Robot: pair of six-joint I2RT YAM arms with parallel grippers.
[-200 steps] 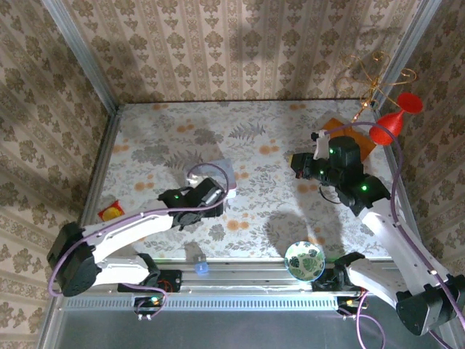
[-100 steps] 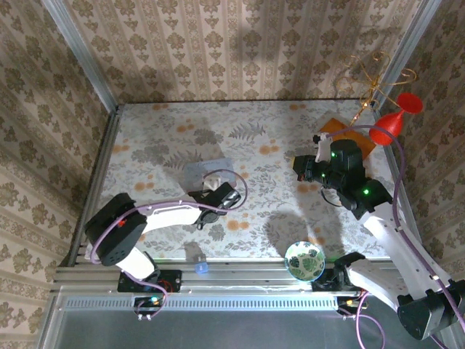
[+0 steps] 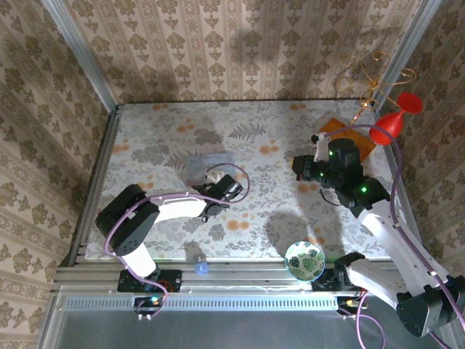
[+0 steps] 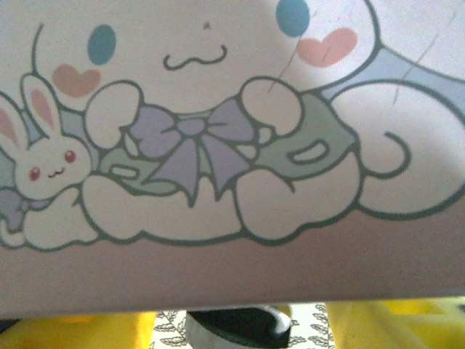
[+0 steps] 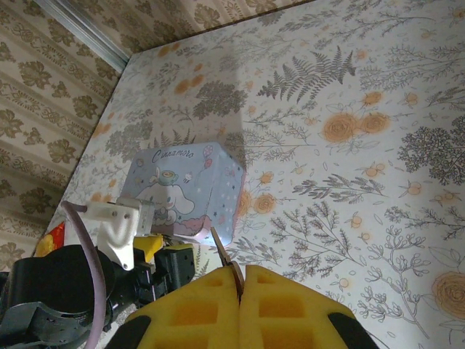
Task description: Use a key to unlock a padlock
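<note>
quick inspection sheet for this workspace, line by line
surface: table under flat floral cloth
job's things: key pinched in the right gripper, tip toward the tin box
clutter: green bowl and blue cap at the near edge; red funnel and orange sheet far right
grippers: left gripper open, close to the tin box, contact unclear; right shut
cables: purple cable looped at the left wrist
surroundings: wallpapered walls
</note>
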